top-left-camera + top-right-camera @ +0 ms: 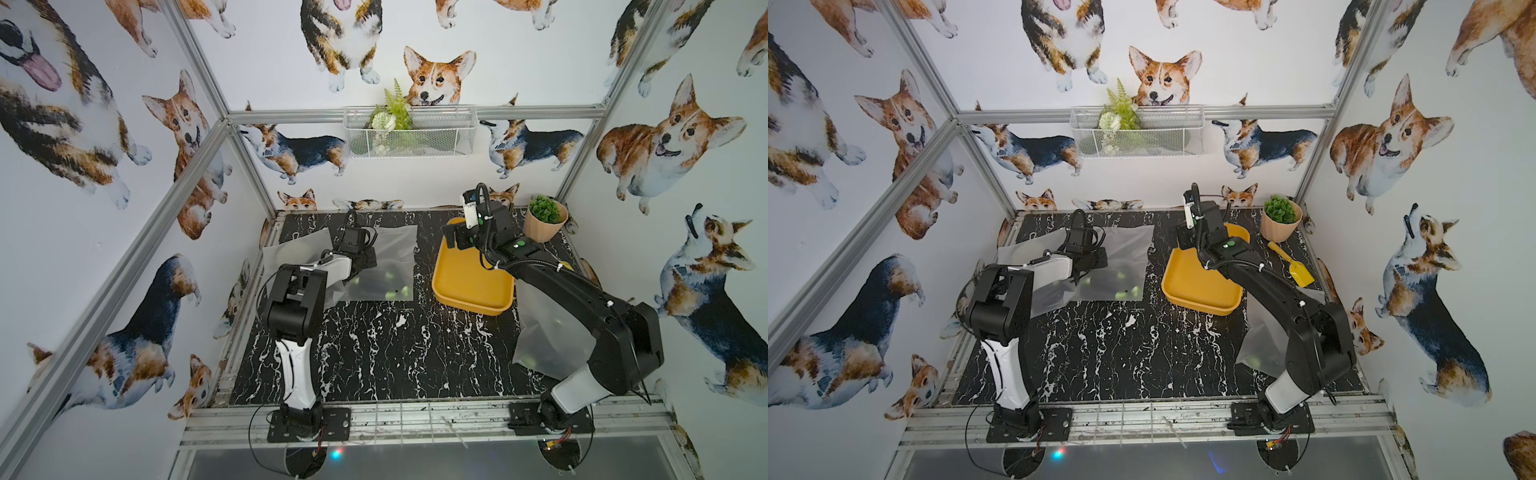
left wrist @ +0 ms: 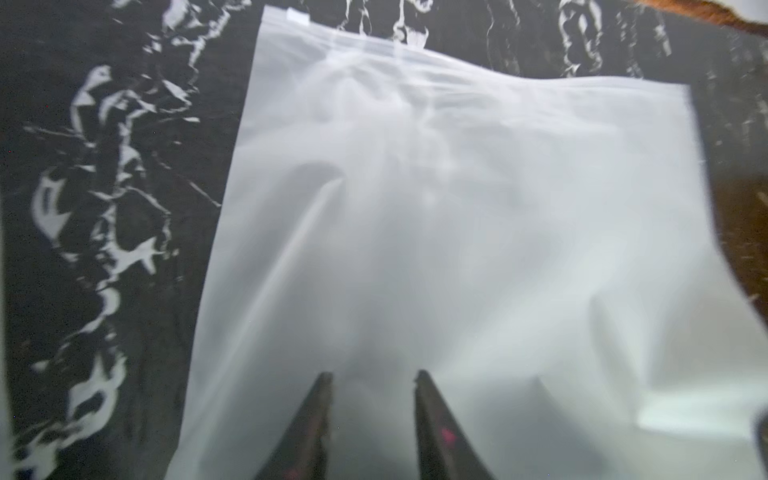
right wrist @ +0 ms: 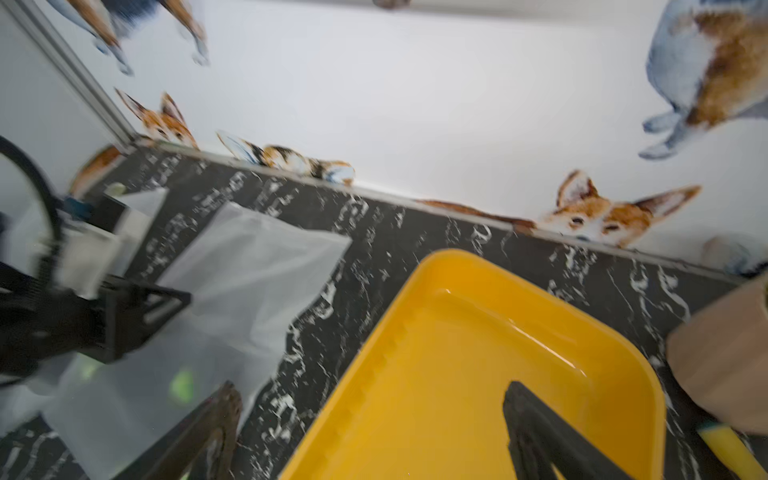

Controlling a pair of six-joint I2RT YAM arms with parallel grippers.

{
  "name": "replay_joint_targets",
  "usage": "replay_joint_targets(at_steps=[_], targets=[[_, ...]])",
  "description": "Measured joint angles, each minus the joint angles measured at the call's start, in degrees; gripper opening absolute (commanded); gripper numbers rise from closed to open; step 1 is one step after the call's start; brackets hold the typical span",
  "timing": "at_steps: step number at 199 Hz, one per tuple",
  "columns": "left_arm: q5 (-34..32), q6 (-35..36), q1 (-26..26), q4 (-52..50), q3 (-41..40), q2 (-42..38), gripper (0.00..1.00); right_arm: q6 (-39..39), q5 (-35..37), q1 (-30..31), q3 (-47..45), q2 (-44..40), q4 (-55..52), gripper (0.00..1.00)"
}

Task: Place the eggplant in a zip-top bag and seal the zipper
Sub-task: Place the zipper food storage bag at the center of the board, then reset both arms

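Left gripper [image 2: 374,374], jaws parted, over a frosted zip-top bag [image 2: 457,208]; right gripper [image 3: 374,415], spread wide, above a yellow tray [image 3: 457,332].

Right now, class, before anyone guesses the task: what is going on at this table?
The left end effector hangs, jaws apart, over a frosted zip-top bag lying on the black marble table. The right end effector is open above the yellow tray, which looks empty. Eggplants show dimly through the frosted bag, and neither arm seems to grip anything.
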Motion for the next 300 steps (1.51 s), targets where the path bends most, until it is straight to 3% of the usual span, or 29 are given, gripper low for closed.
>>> replay_joint_targets(at_steps=[28, 51, 70, 108, 132, 152, 218, 268, 300], targets=[[8.3, 0.2, 0.2, 4.4, -1.6, -10.1, 0.99, 0.2, 5.9, -1.5, -9.4, -4.2, 0.2, 1.00], [10.1, 1.0, 0.9, 7.3, -4.5, -16.5, 0.99, 1.7, 10.9, -5.2, -14.7, -8.3, 0.0, 1.00], [6.5, 2.6, 2.6, 8.8, -9.7, -21.1, 0.99, 2.4, 14.5, -9.6, -19.5, -12.0, 1.4, 1.00], [-9.5, 14.4, 4.4, 14.7, -28.5, -29.9, 0.99, 1.1, 20.7, -14.6, -32.6, -18.6, 6.9, 1.00], [-12.3, 18.2, 9.4, 17.7, -35.5, -35.2, 0.99, 0.2, 21.6, -18.9, -39.1, -22.2, 11.9, 1.00], [-12.5, 18.9, 11.8, 22.6, -39.2, -34.1, 0.99, 0.4, 21.9, -20.6, -42.7, -22.2, 17.0, 1.00], [-12.3, 18.6, 11.6, 46.0, -50.1, -22.5, 0.99, -1.5, 18.3, -22.0, -52.1, -12.4, 40.8, 1.00], [-13.4, 18.4, 11.0, 51.3, -49.5, -21.7, 0.99, -2.6, 8.9, -26.2, -54.9, -5.2, 55.5, 1.00], [-14.2, 18.5, 10.7, 51.8, -49.3, -21.6, 0.99, -2.2, 5.0, -26.9, -55.5, -4.4, 57.6, 1.00]])
